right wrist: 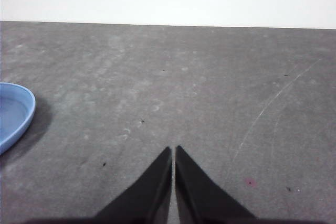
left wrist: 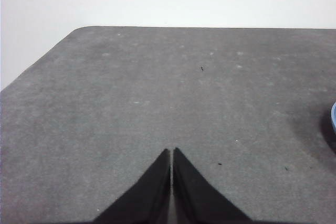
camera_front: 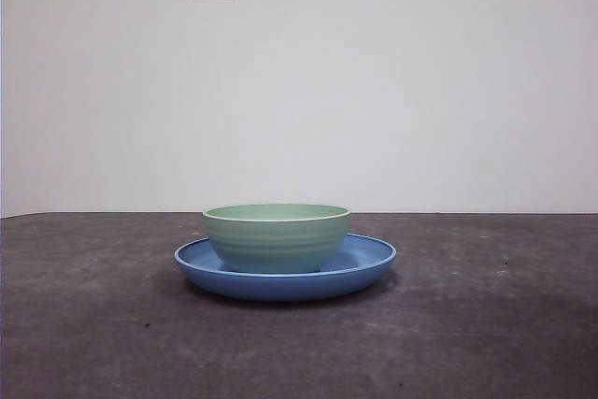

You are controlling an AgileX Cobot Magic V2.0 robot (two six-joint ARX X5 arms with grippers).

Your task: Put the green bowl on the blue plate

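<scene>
The green bowl (camera_front: 277, 236) sat upright inside the blue plate (camera_front: 369, 268) on the grey surface (camera_front: 486, 324), slightly left of the plate's centre, so the placing looked done; what remained, by that reading, was only to keep both arms clear of the stack. The left pincer (left wrist: 171, 151) hung clenched and empty over bare surface, the plate's rim a sliver at the frame's edge; the right pincer (right wrist: 173, 149), likewise clenched on nothing, pointed across the surface beside the plate, and neither arm showed in the front view.
</scene>
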